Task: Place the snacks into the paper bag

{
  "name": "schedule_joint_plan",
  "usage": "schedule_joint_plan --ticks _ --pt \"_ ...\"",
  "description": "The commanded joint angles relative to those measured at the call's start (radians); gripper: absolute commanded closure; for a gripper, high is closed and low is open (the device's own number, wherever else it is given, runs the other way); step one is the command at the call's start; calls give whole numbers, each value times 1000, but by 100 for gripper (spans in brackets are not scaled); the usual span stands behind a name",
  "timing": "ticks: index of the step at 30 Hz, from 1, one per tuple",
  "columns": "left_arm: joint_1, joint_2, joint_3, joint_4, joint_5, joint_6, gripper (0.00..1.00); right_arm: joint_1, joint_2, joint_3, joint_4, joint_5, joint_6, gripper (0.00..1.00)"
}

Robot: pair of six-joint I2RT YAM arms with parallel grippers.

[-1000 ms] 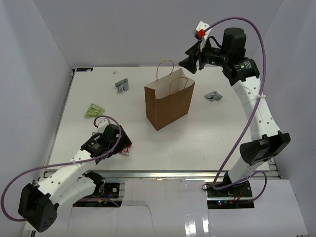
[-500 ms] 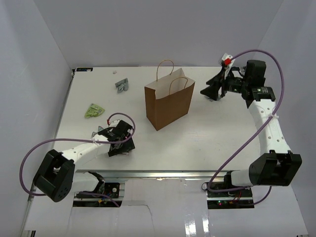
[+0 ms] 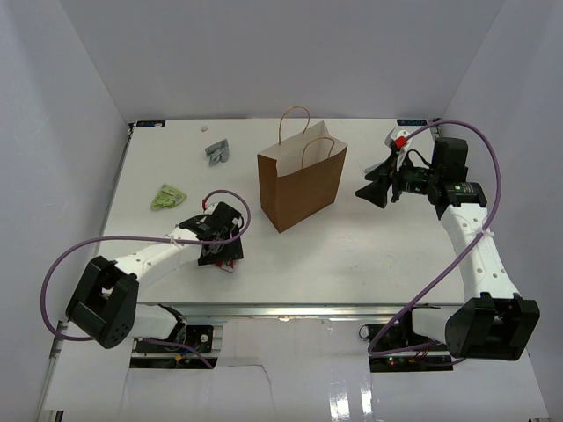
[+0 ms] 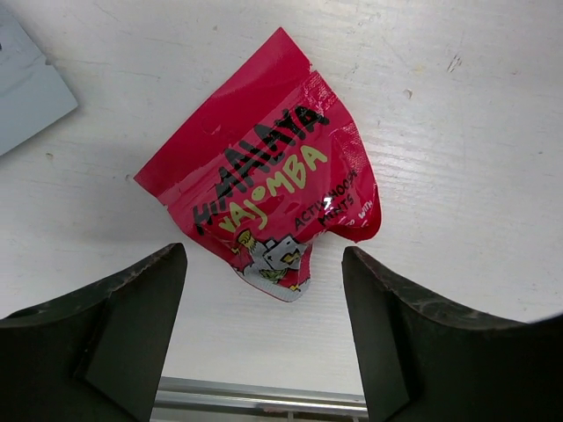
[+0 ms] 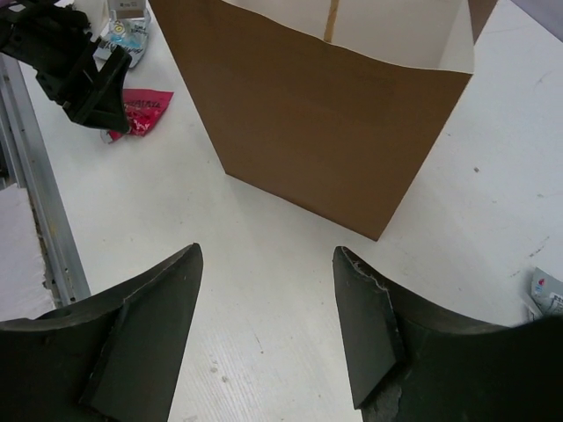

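Observation:
The brown paper bag stands upright and open at the table's middle; the right wrist view shows its front wall. A red snack packet lies flat on the table. My left gripper is open just above it, with the packet's lower end between the fingers. From the top the left gripper covers most of that packet. My right gripper is open and empty, in the air right of the bag, pointing at it. A green packet and a grey packet lie at the left.
A pale blue packet corner lies close to the red packet. Another grey packet lies right of the bag, beneath the right arm. The metal front rail runs just in front of the left gripper.
My right gripper came down from above the bag's far right corner to the bag's right side. My left gripper moved lower over the red packet.

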Motion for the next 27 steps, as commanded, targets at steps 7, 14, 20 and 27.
schedule_joint_plan --ticks 7,14,20,27 --pt "3 3 81 -11 -13 134 16 -26 -19 -4 27 -23 -8 33" --pt "3 121 105 43 24 254 17 -29 -48 -38 27 -17 -12 32" --pt "4 221 125 62 62 265 31 -38 -53 -39 27 -14 -15 32" --pt "4 215 116 61 66 221 60 -44 -50 -38 27 -14 -15 32"
